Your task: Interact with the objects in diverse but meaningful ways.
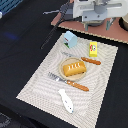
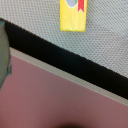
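A pale woven placemat (image 1: 40,85) lies on the dark surface (image 1: 20,40), and the task's things sit on it. A tan plate (image 1: 63,71) near the middle carries an orange rectangular block (image 1: 74,69). Just beside the plate on the near side lies an orange-handled fork (image 1: 70,82); on the far side lies an orange-handled knife (image 1: 85,59). A white elongated piece (image 1: 65,100) rests near the mat's near edge. A pale blue house-shaped carton (image 1: 70,39) stands upright at the far edge, and a small yellow packet with red marks (image 1: 93,48) (image 2: 73,14) lies flat toward the exterior view's right. The end effector (image 1: 98,21) hangs above a reddish board (image 1: 97,31) beyond the mat; its jaws are spread.
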